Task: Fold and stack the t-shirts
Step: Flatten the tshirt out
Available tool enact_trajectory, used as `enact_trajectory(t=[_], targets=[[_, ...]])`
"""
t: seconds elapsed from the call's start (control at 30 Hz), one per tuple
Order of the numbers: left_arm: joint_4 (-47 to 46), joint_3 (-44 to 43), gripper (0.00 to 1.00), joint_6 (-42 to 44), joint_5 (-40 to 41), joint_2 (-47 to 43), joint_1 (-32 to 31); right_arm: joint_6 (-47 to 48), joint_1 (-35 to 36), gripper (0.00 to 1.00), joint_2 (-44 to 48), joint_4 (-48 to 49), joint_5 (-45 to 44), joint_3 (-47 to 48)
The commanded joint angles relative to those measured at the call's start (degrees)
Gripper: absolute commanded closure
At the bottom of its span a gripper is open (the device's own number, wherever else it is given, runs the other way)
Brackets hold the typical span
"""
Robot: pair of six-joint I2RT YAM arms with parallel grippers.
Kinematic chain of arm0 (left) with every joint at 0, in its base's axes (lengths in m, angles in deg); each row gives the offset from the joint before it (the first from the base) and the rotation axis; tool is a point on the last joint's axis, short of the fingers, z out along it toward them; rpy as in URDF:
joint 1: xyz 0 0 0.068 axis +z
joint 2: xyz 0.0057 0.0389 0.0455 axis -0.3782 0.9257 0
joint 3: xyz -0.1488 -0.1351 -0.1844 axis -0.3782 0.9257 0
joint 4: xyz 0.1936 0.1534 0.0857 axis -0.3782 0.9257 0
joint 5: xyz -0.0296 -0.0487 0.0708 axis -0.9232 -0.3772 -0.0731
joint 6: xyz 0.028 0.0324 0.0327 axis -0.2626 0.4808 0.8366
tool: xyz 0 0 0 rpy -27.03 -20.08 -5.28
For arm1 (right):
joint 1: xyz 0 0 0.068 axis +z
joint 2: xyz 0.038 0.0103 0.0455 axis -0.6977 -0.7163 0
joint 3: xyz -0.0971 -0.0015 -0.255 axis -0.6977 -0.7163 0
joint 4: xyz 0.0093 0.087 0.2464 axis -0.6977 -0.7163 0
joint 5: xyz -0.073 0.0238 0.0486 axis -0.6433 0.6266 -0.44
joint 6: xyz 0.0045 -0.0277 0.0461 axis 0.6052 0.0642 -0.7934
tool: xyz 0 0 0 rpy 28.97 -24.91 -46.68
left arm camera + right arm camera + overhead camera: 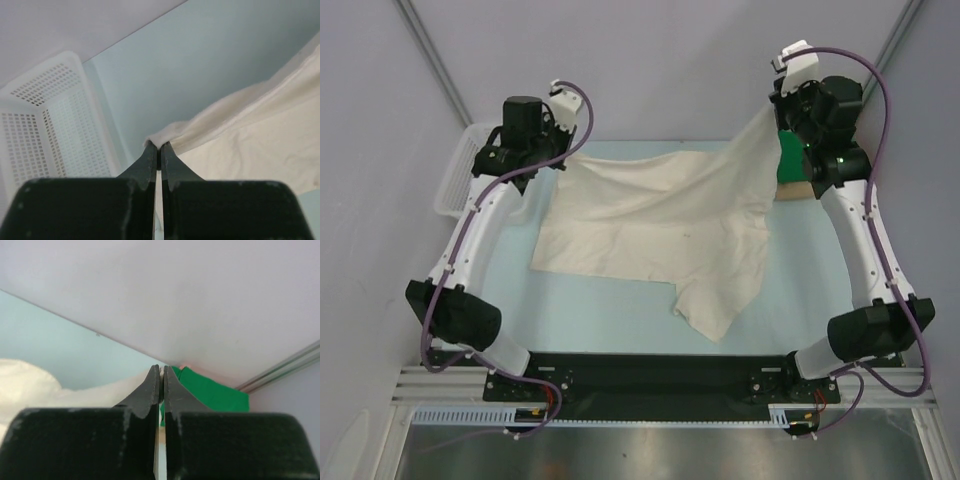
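The cream-white t-shirt (660, 225) lies spread over the middle of the table, its far edge lifted at both ends. My left gripper (563, 160) is shut on the shirt's far left corner; the left wrist view shows cloth (250, 145) pinched at the fingertips of this gripper (159, 146). My right gripper (775, 110) is shut on the far right corner and holds it higher, so the cloth hangs in a steep drape. In the right wrist view, cream cloth (30, 385) runs up to that gripper (161, 370). Behind it lies a folded bright green t-shirt (790, 160) (215, 392) on a peach-tan one (795, 190).
A white lattice basket (455, 180) (45, 125) stands at the table's far left edge, just left of the left arm. Grey walls close in the back and both sides. The black rail with the arm bases (650, 380) runs along the near edge.
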Motion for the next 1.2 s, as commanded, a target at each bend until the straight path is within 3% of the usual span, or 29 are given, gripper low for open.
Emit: enact_trajectory(t=[0.0,0.37,0.53,0.67,0.9,1.07,1.17], targets=[[0.87,-5.55,0.99,0.05,2.56,-6.11,0.53,0.01,-0.23,1.0,4.55,-1.2,-1.1,2.79],[3.16,-12.43,1.0,3.23,2.83,-26.06,0.53,0.1,-0.85,1.0,23.35,-11.13,-6.99,11.59],[3.69,-14.53,0.99,4.1,2.22,-33.97,1.15,0.0,-3.13,1.0,32.05,-16.4,-5.24,17.28],[4.13,-19.62,1.0,3.49,-0.07,-35.65,3.43,0.27,-3.92,1.0,31.81,-18.17,-5.33,26.66],[4.04,-32.9,1.0,3.13,-2.1,-33.11,7.83,1.15,-5.07,1.0,23.46,-17.12,-2.6,43.57],[4.65,-28.44,1.0,6.29,0.19,-32.31,7.83,5.88,-5.24,1.0,23.89,-12.55,-1.81,35.25],[7.55,-17.93,1.0,8.31,-0.07,-32.14,7.83,7.56,-5.24,1.0,26.26,-10.01,-0.58,23.06]])
